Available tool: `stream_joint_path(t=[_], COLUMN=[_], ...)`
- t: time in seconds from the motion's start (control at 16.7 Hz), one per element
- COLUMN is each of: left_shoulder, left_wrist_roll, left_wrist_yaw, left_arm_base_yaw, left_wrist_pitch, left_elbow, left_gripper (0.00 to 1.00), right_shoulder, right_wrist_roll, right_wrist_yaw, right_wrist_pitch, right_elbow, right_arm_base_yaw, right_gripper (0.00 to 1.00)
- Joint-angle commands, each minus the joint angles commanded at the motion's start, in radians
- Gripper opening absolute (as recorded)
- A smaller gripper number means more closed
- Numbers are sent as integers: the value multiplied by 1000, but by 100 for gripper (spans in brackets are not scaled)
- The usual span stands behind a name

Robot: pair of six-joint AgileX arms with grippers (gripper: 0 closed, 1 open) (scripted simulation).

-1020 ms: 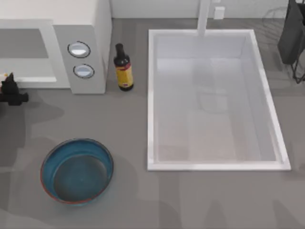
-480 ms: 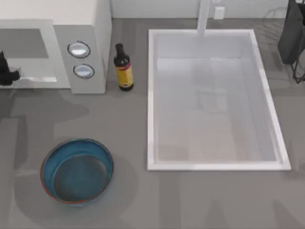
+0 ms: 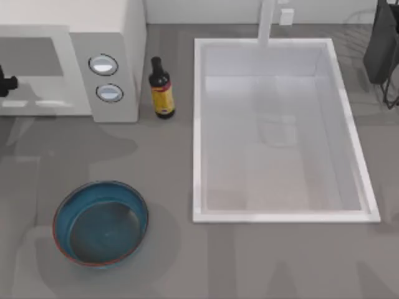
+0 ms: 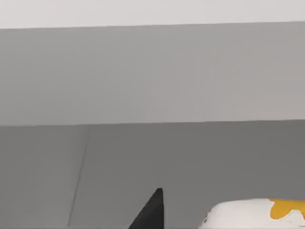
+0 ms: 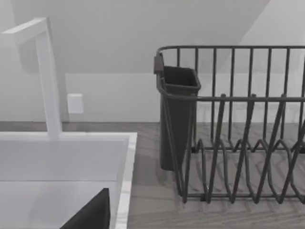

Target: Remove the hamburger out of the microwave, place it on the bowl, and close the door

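Left gripper [image 3: 5, 81] reaching into the microwave [image 3: 93, 37] cavity, jaws state cannot tell, hamburger [image 4: 259, 214] just beside one fingertip inside; risk: nudging it deeper or a weak pinch dropping it short of the bowl [image 3: 65, 202]; right arm parked.

So the top camera hangs over the grey bench [image 3: 249, 261] looking down at a slant, taking in the boxy off-white microwave [image 3: 112, 37] at the far left corner and the big white rectangular sink [image 3: 199, 124].

Left wrist cam sits super close inside the microwave's pale grey cavity [image 4: 152, 81], facing its back wall.

Right wrist cam looks level across the bench's far right corner at a dark wire dish rack [image 5: 238, 143], sharing the sink's rim [image 5: 126, 167] with the top view.
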Motion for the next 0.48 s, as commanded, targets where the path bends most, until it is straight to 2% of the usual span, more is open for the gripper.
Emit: stream_joint_path(t=[0.12,0.24,0.36,0.48], left_shoulder=[4,16,32,47], left_wrist_roll=[-7,-34,-80,-139], left_wrist_yaw=[-13,-67,-164,-300], left_arm_base_yaw=[-13,-66,-162,-291], left_wrist_pitch=[5,26,59,99], left_elbow=[-6,-32,-76,-136], left_gripper=[0,0,0,0], right_shoulder=[0,0,0,0], right_wrist_roll=[0,0,0,0], right_wrist_yaw=[0,0,0,0], right_wrist_pitch=[0,0,0,0], right_elbow=[0,0,0,0], right_arm_base_yaw=[0,0,0,0], right_gripper=[100,100,100,100])
